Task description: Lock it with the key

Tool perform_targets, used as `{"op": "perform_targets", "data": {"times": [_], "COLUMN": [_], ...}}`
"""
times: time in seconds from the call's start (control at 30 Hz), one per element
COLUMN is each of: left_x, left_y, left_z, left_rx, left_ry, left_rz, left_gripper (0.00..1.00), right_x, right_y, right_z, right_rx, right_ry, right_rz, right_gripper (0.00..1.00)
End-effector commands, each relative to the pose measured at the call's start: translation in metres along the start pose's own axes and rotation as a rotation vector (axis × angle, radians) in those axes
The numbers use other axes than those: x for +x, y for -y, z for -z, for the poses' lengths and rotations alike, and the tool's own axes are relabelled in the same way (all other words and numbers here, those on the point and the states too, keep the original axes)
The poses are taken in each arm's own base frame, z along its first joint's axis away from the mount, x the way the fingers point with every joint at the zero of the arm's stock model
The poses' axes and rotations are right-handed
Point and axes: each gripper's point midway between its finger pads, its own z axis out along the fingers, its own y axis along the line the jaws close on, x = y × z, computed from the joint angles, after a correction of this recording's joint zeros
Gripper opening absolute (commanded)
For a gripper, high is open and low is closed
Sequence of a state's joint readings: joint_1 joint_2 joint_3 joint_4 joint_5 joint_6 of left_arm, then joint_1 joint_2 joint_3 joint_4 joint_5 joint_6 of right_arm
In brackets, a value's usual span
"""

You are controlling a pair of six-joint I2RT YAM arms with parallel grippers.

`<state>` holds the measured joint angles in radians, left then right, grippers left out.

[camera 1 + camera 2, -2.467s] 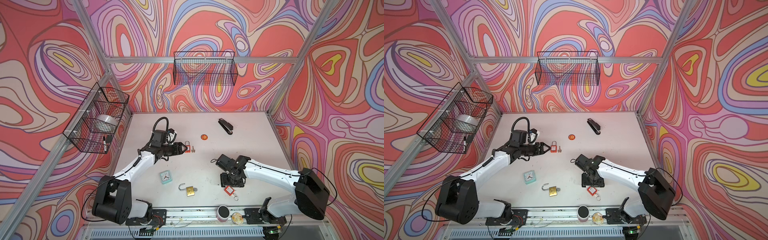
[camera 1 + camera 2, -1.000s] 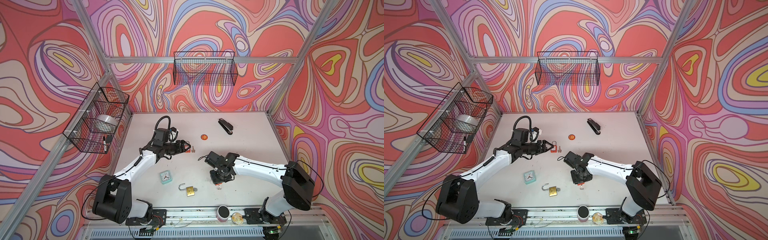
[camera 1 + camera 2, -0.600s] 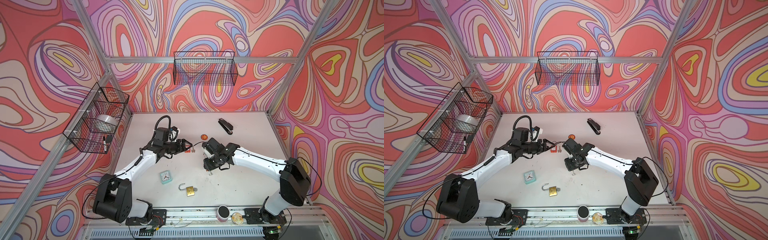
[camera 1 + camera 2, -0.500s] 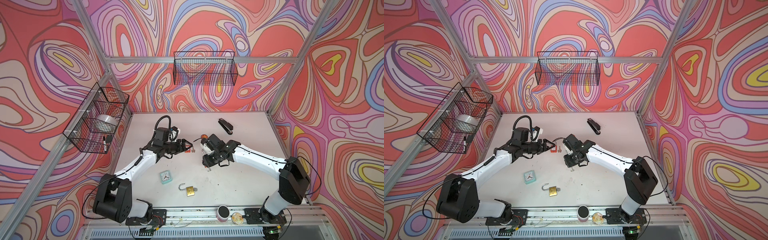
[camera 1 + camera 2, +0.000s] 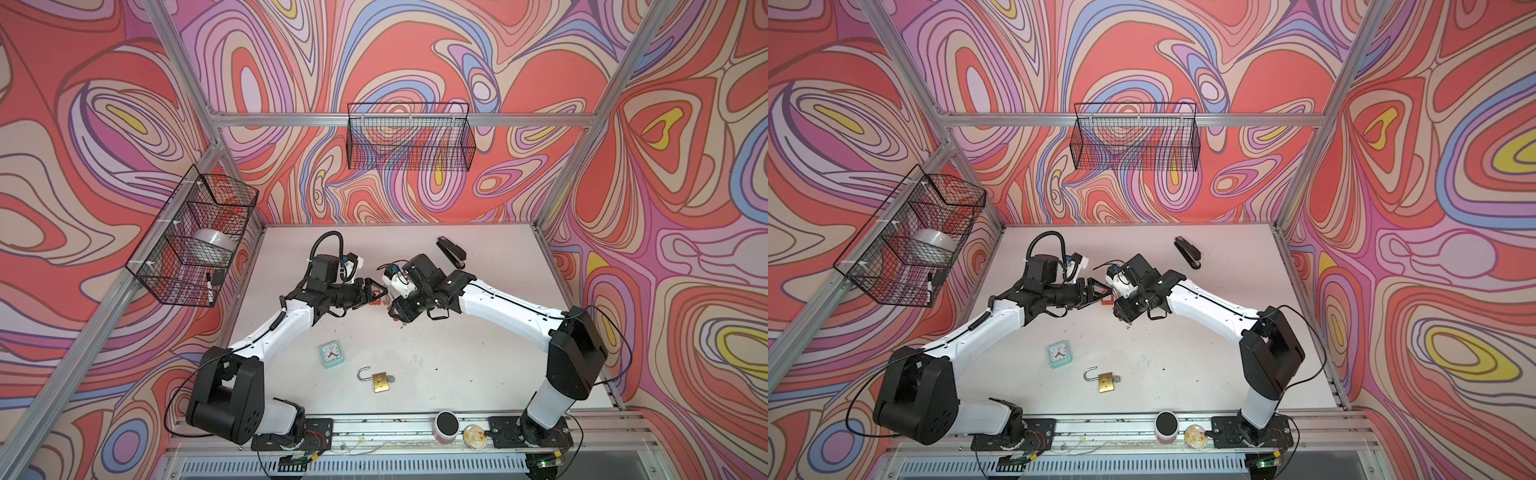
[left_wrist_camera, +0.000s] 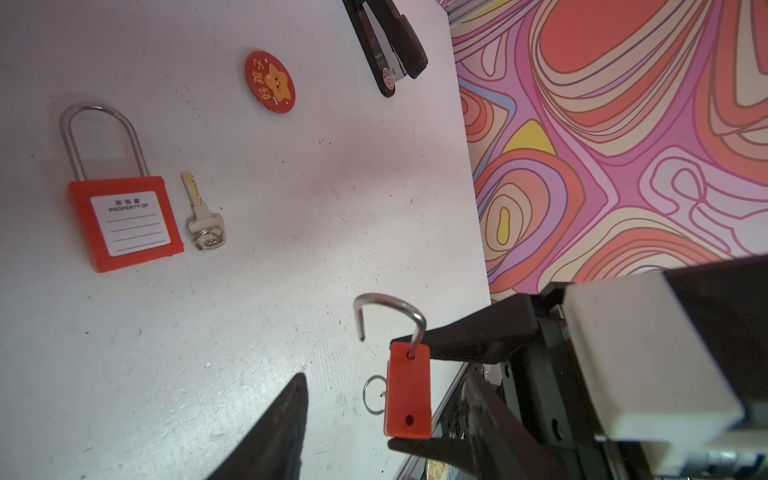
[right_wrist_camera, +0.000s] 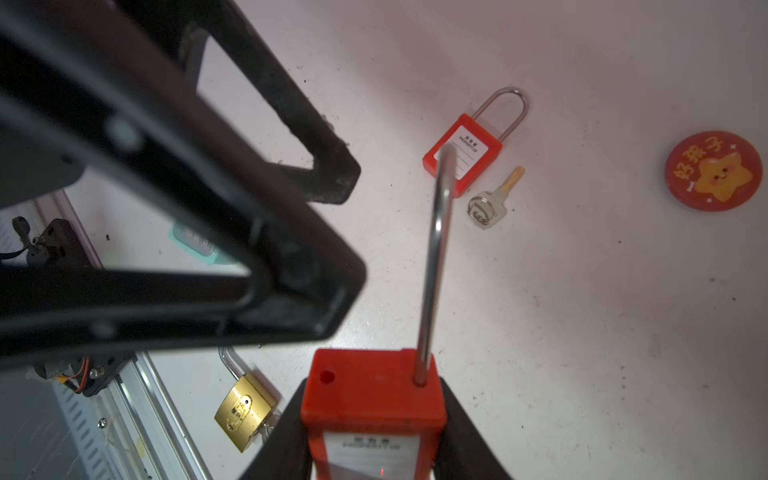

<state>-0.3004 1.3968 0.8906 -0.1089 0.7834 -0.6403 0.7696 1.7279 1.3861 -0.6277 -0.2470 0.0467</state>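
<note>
While my right fingers (image 7: 465,440) clamp a red plastic padlock (image 7: 374,399), shackle open, my left fingers (image 6: 278,436) gape empty, and the silver key (image 6: 201,212) lies on the desk (image 6: 311,232) beside a second red padlock (image 6: 124,224) labelled "PROPERTY OF".

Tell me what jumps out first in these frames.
At mid-table the right gripper holds a red padlock off the table, shackle swung open, right in front of the open, empty left gripper. Beyond them, a second red padlock lies flat with its shackle closed, a loose key beside it. Near the front edge lies a brass padlock, shackle open.
</note>
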Motion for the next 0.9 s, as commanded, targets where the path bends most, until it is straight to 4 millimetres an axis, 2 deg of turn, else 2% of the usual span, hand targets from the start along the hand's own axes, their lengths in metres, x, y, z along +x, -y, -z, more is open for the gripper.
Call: {"op": "perform_targets", "data": {"times": [0.0, 0.27, 0.3, 0.33, 0.37, 0.5, 0.67, 0.83, 0.87], "left_x": [0.005, 0.007, 0.006, 0.006, 0.005, 0.007, 0.01, 0.012, 0.013], "left_y": [0.002, 0.0, 0.0, -0.001, 0.0, 0.001, 0.002, 0.0, 0.0], "left_z": [-0.002, -0.006, -0.007, -0.008, -0.009, -0.013, -0.017, -0.02, -0.02], "left_rx": [0.023, 0.03, 0.032, 0.034, 0.036, 0.042, 0.05, 0.043, 0.045], "left_ry": [-0.025, -0.038, -0.036, -0.039, -0.04, -0.055, -0.072, -0.08, -0.082], "left_rz": [0.001, 0.013, 0.013, 0.016, 0.015, 0.014, 0.015, 0.018, 0.017], "left_gripper": [0.59, 0.54, 0.53, 0.51, 0.5, 0.44, 0.41, 0.34, 0.33], "right_x": [-0.024, -0.047, -0.048, -0.046, -0.046, -0.052, -0.056, -0.062, -0.068], "right_y": [-0.001, -0.007, -0.01, -0.009, -0.008, -0.007, -0.007, -0.016, -0.021], "right_z": [0.005, 0.01, 0.012, 0.002, 0.001, 0.005, 0.007, 0.009, 0.021], "right_rx": [-0.021, -0.053, -0.065, -0.068, -0.067, -0.053, -0.048, -0.085, -0.093], "right_ry": [0.065, 0.116, 0.119, 0.102, 0.103, 0.128, 0.138, 0.18, 0.215], "right_rz": [0.056, 0.091, 0.093, 0.084, 0.083, 0.103, 0.134, 0.181, 0.203], "right_gripper": [0.15, 0.12, 0.12, 0.11, 0.1, 0.1, 0.1, 0.1, 0.1]}}
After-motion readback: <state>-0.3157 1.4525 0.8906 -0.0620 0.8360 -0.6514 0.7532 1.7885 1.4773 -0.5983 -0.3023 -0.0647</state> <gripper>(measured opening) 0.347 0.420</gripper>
